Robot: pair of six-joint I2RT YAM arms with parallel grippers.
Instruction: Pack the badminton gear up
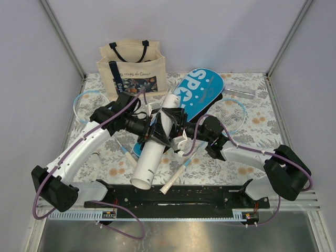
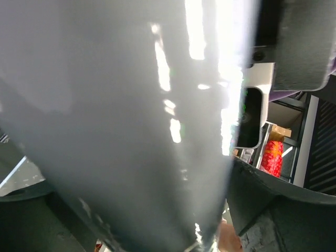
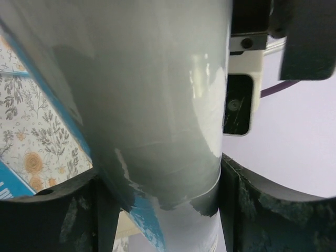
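- Right claw is closed on the tube [image 1: 146,165], left claw is open around it.
- The tube slants across mid-worktop [image 1: 257,94], open end near, far end against the case [image 1: 202,89].
- One racket [image 1: 89,106] lies left, another [image 1: 233,113] right.

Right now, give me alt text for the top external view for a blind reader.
The right gripper holds a white tube, the left gripper open around it, at the middle of a floral table. A blue case lies behind, a beige tote at back left.
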